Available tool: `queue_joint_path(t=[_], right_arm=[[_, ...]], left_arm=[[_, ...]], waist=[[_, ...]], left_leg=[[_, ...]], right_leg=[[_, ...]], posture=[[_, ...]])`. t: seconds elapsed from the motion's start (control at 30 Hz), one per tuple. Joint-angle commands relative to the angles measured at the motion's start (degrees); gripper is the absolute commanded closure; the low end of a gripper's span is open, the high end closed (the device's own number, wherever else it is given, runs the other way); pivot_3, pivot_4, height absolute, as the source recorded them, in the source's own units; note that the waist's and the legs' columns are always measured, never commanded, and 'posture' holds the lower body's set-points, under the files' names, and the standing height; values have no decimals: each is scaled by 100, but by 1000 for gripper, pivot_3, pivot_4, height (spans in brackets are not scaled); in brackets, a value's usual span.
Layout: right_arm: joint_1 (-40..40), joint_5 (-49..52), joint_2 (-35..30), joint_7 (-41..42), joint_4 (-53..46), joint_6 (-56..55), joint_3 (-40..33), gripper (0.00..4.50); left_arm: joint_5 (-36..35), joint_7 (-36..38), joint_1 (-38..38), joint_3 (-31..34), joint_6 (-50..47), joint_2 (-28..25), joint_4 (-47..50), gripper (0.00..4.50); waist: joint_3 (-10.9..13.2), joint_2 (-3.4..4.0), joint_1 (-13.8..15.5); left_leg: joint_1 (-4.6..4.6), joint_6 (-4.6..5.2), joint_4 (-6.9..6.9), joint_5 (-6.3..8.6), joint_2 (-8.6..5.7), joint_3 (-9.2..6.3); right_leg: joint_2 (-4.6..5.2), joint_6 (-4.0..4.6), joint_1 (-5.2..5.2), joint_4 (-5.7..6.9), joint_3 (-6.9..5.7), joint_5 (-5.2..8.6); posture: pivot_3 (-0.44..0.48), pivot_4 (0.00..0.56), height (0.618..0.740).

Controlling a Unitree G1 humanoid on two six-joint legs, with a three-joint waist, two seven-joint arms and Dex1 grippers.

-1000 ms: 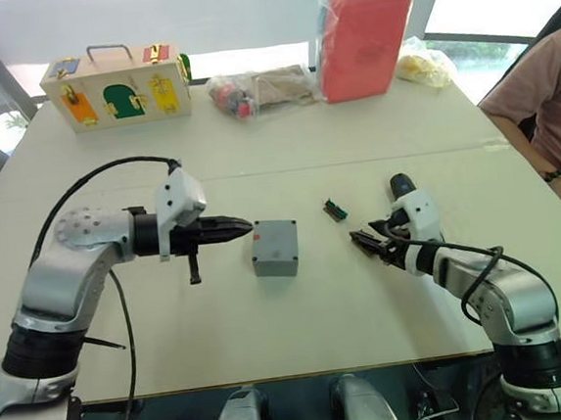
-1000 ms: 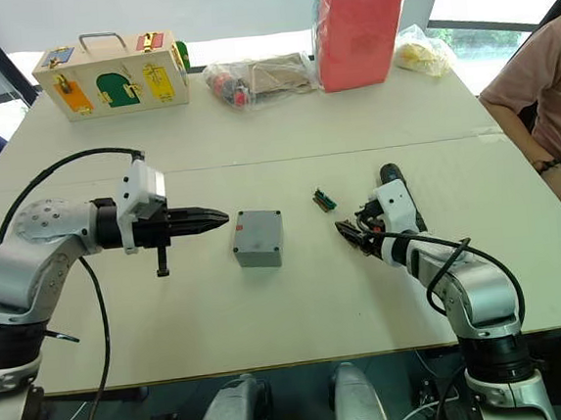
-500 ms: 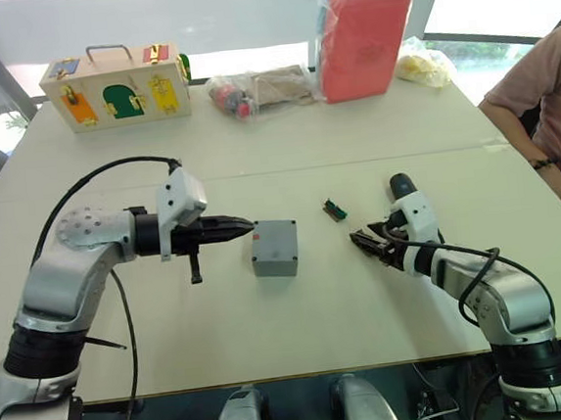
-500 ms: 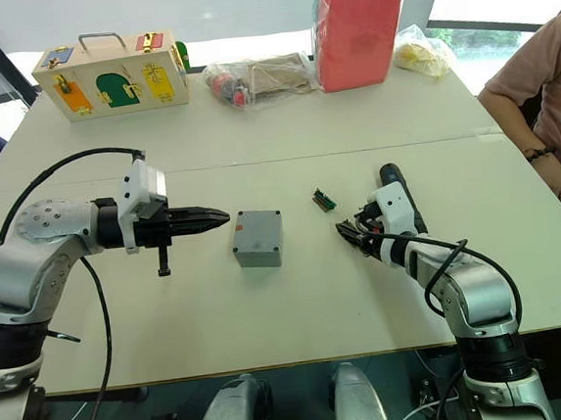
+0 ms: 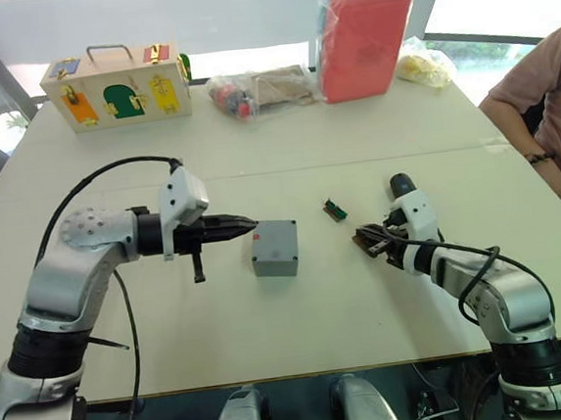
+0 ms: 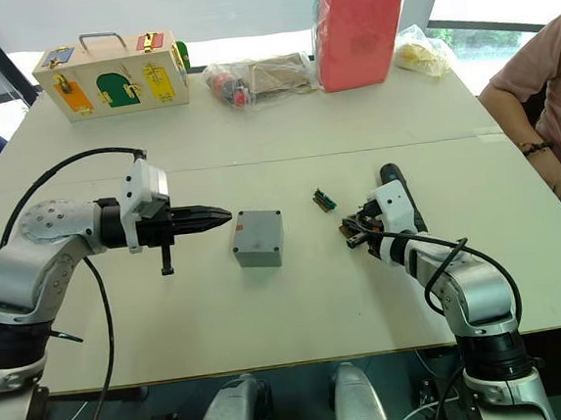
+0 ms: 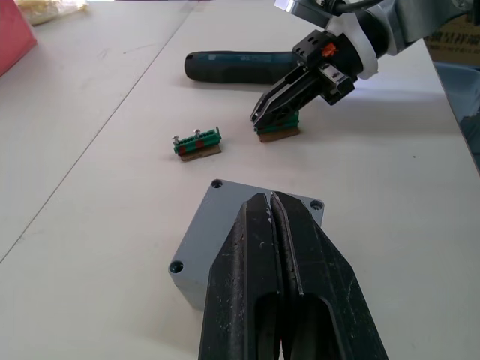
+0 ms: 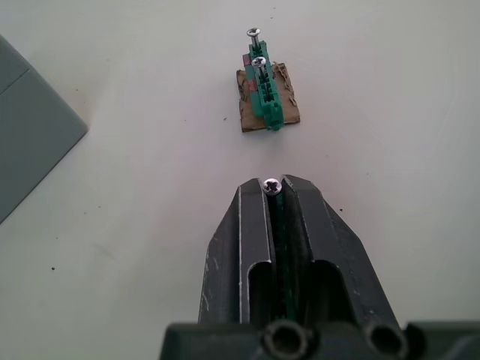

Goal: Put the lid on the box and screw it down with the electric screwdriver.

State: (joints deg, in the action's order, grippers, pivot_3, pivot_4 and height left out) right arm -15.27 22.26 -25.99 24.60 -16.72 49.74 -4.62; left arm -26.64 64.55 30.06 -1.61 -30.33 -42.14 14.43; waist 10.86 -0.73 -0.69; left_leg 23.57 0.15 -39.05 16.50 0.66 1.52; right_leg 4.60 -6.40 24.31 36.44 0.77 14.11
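The grey box stands mid-table with the flat grey lid on top, its corner screw holes showing in the left wrist view. My left gripper is shut and empty, its tip at the box's left upper edge; whether it touches is unclear. My right gripper is shut on a green connector block with a screw head between the fingertips. The black electric screwdriver lies on the table just behind my right wrist.
A second green connector block lies between the box and my right gripper. At the far edge stand a wooden latch box, plastic bags and a red pack. A person sits at the right.
My right gripper's fingers, open before, have closed on the green connector block. My left gripper has edged slightly toward the box.
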Motion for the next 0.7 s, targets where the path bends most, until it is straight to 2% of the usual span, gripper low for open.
queue_joint_path(t=[0.03, 0.13, 0.17, 0.23, 0.7], right_arm=[[-75, 85, -21, 58, -211, 12, 18, 4450], [-74, 95, -12, 44, -228, 28, 5, 3497], [-74, 69, -14, 14, -239, 19, 13, 2934], [-71, 36, -51, 21, -253, -10, 41, 2281], [-114, 116, -17, 18, -309, -83, -30, 2281]], left_arm=[[13, -18, 129, -44, 107, 4, 115, 4500], [4, -20, 122, -40, 99, -9, 128, 4500], [-2, -18, 117, -38, 100, -17, 132, 4500], [-9, -17, 116, -38, 102, -29, 128, 4500], [-6, -33, 143, -75, 110, 6, 114, 4500]], waist=[[0, 0, 0], [0, 0, 2], [0, 0, 2], [0, 0, 1], [0, 0, 2]], left_leg=[[0, 0, 0, 0, 0, 0], [0, 0, 0, 0, 0, 0], [0, 0, 0, 0, 0, 0], [0, 0, 0, 0, 0, 0], [0, 0, 0, 0, 0, 0]], right_leg=[[0, 0, 0, 0, 0, 0], [0, 0, 0, 0, 0, 0], [0, 0, 0, 0, 0, 0], [0, 0, 0, 0, 0, 0], [0, 0, 0, 0, 0, 0]], posture=[[0, 150, 730], [0, 150, 730], [0, 150, 730], [0, 150, 730], [0, 150, 730]])
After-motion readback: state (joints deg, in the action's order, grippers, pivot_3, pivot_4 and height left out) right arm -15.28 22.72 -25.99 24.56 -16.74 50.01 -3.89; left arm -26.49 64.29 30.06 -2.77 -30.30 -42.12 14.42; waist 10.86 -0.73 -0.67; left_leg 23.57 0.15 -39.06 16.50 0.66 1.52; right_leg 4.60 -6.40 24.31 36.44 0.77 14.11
